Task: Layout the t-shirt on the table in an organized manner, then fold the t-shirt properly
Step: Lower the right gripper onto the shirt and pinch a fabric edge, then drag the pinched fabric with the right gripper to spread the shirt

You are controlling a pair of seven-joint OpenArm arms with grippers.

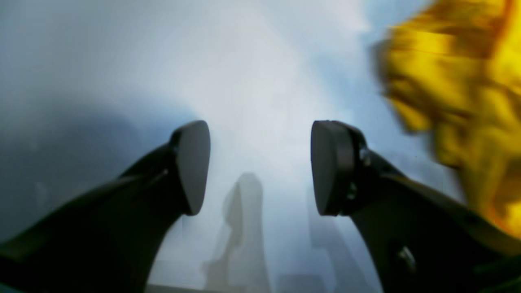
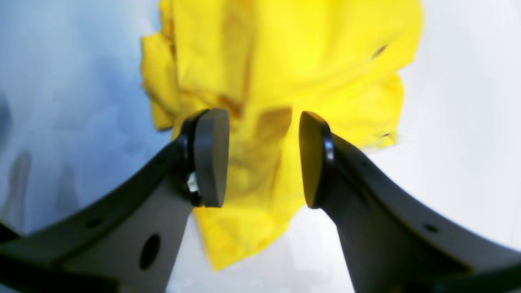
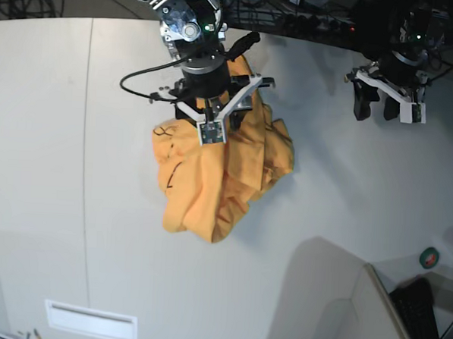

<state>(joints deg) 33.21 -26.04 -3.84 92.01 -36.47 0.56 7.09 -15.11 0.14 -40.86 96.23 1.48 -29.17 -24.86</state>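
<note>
Right gripper (image 2: 263, 158), jaws parted and holding nothing, poised directly above the crumpled t-shirt (image 3: 219, 173) heaped on the table (image 3: 346, 198). Left gripper (image 1: 260, 167), jaws likewise parted and empty, well apart from the shirt over bare tabletop.

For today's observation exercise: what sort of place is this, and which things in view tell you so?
Probably a robotics lab or test bench. Two robot arms work over a broad white table, a crumpled t-shirt lies on it as practice material, and tangled cables run behind the far edge.
</note>
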